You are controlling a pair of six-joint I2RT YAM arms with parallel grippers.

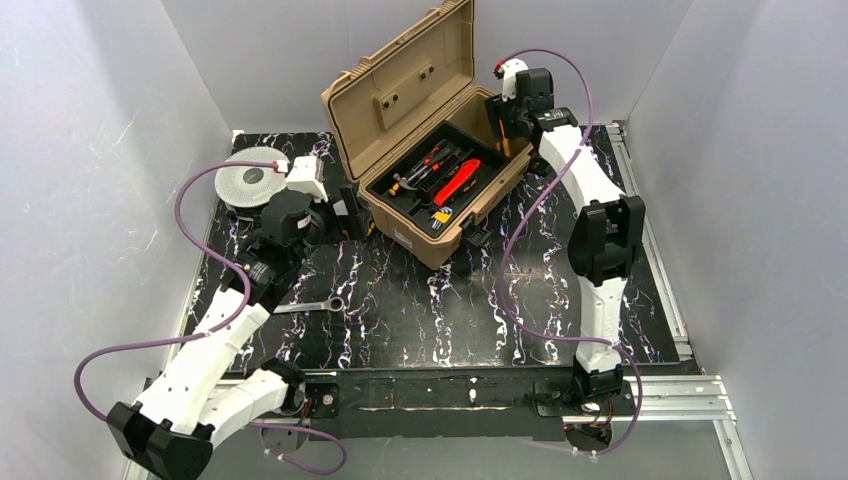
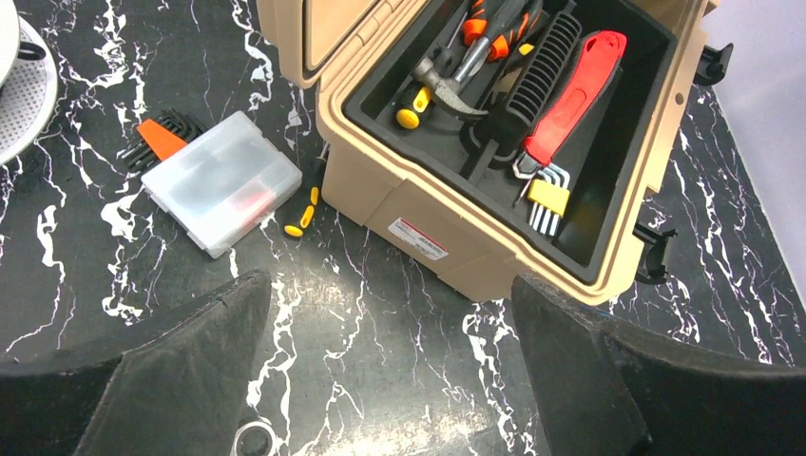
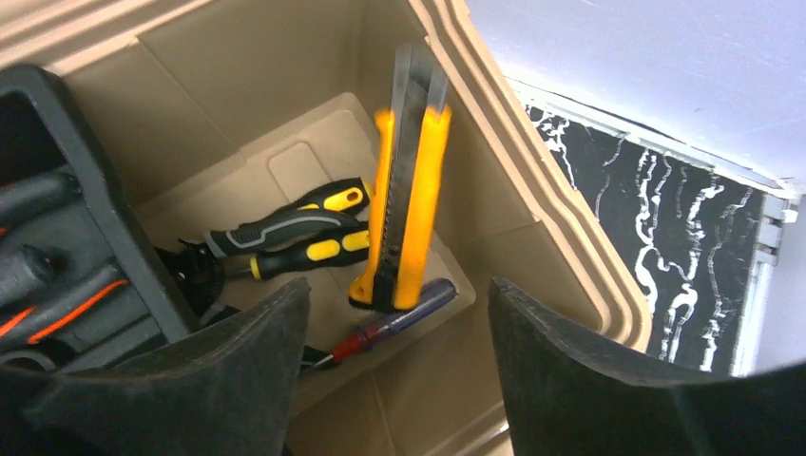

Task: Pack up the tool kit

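Our right gripper (image 3: 397,296) hangs wide above the yellow utility knife (image 3: 409,190), propped on end inside the open toolbox (image 1: 425,240) at twelve o'clock. Our left gripper (image 2: 390,285) gapes empty at nine. We judge the knife light, rigid and slick, best pinched across its flats.

Toolbox (image 2: 428,204): tan hard plastic, matt, stepped rim. Inner tray (image 2: 618,161): black plastic, matt. Table (image 2: 380,380): black, glossy, white marble veining. Small box (image 2: 226,180) at toolbox's 9 o'clock: clear plastic, smooth, slightly frosted. Utility knife (image 3: 409,209): yellow plastic shell, dull grey metal spine. Hammer head (image 2: 447,81): polished metal.
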